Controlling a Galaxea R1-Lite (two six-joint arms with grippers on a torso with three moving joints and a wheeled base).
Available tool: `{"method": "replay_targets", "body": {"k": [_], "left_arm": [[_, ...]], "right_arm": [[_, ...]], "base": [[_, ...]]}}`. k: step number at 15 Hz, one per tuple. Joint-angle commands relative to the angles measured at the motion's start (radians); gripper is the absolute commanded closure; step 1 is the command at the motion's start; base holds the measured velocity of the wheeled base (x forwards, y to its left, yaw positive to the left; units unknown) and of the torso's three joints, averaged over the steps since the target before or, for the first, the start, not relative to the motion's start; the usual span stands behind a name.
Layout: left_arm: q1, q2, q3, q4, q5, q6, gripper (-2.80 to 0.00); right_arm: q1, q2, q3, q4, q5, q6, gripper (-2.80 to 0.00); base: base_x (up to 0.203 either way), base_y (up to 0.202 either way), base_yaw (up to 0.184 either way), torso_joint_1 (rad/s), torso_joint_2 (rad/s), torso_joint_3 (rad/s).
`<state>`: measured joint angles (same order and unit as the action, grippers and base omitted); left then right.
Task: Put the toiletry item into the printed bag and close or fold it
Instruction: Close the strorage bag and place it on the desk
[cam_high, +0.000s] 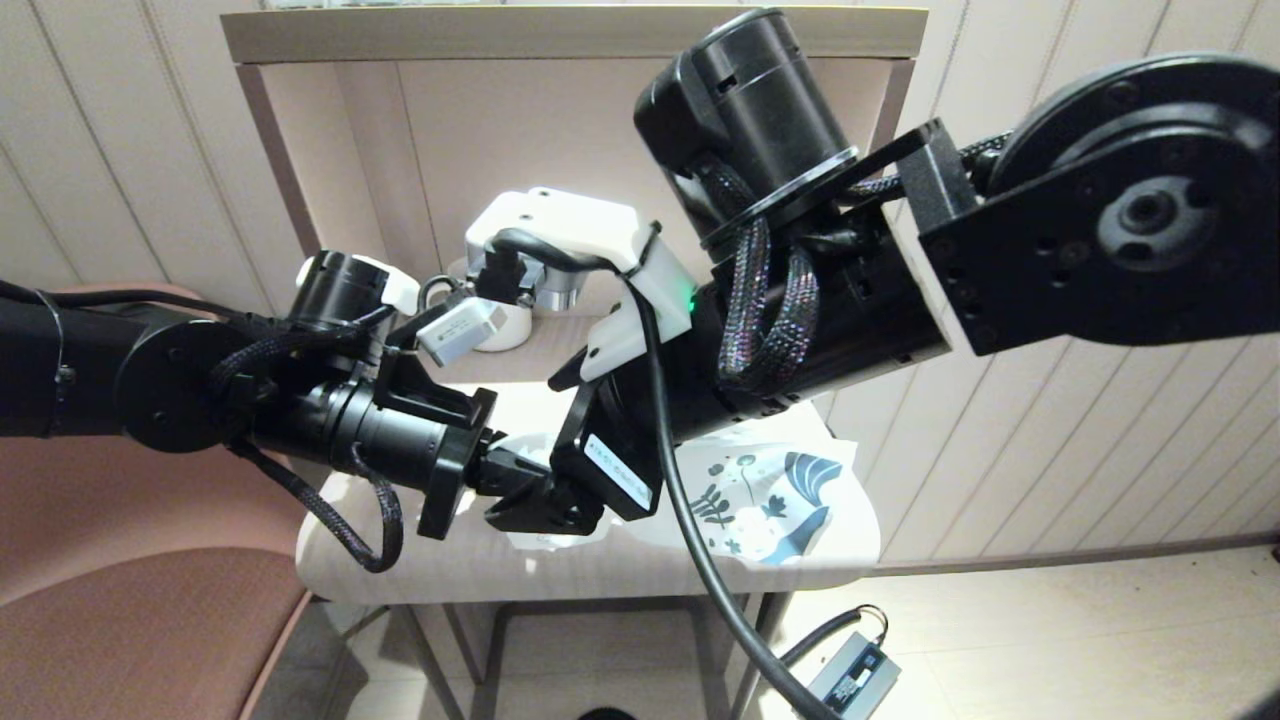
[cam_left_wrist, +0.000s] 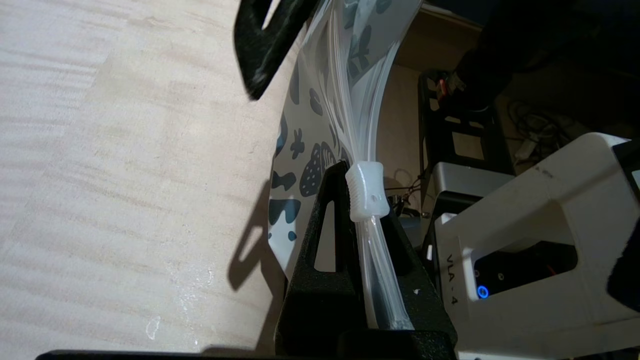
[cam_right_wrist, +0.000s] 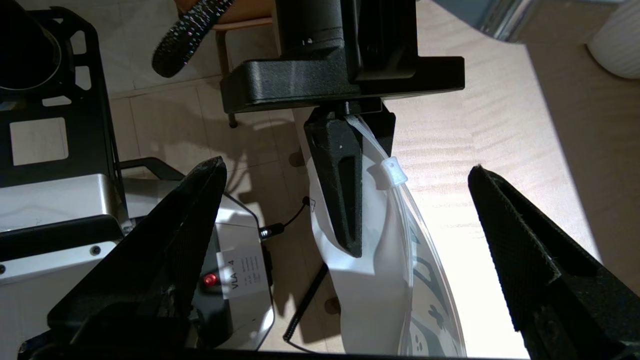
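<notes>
Over the pale table (cam_high: 420, 560), left pincer (cam_right_wrist: 350, 200) pinches the printed bag (cam_right_wrist: 380, 280); right pincer (cam_right_wrist: 345, 240) gapes empty beside it.

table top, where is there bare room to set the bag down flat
Bare table runs along the front edge under the left arm. Crowded at the middle, where the left pincer pinches the printed bag and the open right pincer faces it; the white mug stands at the back.

Bright light is glaring off the pale wood-grain worktop (cam_right_wrist: 500, 150), while dark shadows are falling beside the translucent blue-printed plastic bag (cam_left_wrist: 310, 150).
</notes>
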<state>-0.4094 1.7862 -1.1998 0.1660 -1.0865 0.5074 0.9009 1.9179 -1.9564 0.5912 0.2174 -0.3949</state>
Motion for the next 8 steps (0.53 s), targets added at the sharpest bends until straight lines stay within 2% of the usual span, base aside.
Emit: {"method": "replay_targets", "body": {"k": [1, 2, 3, 5, 8], "left_arm": [[0.0, -0.002, 0.002, 0.001, -0.007, 0.005, 0.0], [0.0, -0.001, 0.005, 0.001, -0.019, 0.005, 0.0], [0.0, 0.001, 0.011, 0.001, -0.064, 0.012, 0.0], [0.001, 0.007, 0.028, 0.002, -0.196, 0.04, 0.0], [-0.031, 0.022, 0.004, 0.0, -0.225, 0.048, 0.0]], "right_arm": [[-0.007, 0.016, -0.001, -0.006, 0.002, -0.002, -2.8], [-0.007, 0.016, 0.0, -0.014, 0.002, -0.002, -2.8], [-0.007, 0.015, 0.001, -0.013, 0.005, -0.002, -2.8], [-0.007, 0.006, 0.001, -0.008, 0.017, -0.001, -2.8], [-0.021, -0.033, 0.002, -0.002, 0.025, -0.001, -2.8]], "base": [[0.0, 0.0, 0.0, 0.0, 0.0, 0.0], [0.0, 0.0, 0.0, 0.0, 0.0, 0.0], [0.0, 0.0, 0.0, 0.0, 0.0, 0.0], [0.0, 0.0, 0.0, 0.0, 0.0, 0.0], [0.0, 0.0, 0.0, 0.0, 0.0, 0.0]]}}
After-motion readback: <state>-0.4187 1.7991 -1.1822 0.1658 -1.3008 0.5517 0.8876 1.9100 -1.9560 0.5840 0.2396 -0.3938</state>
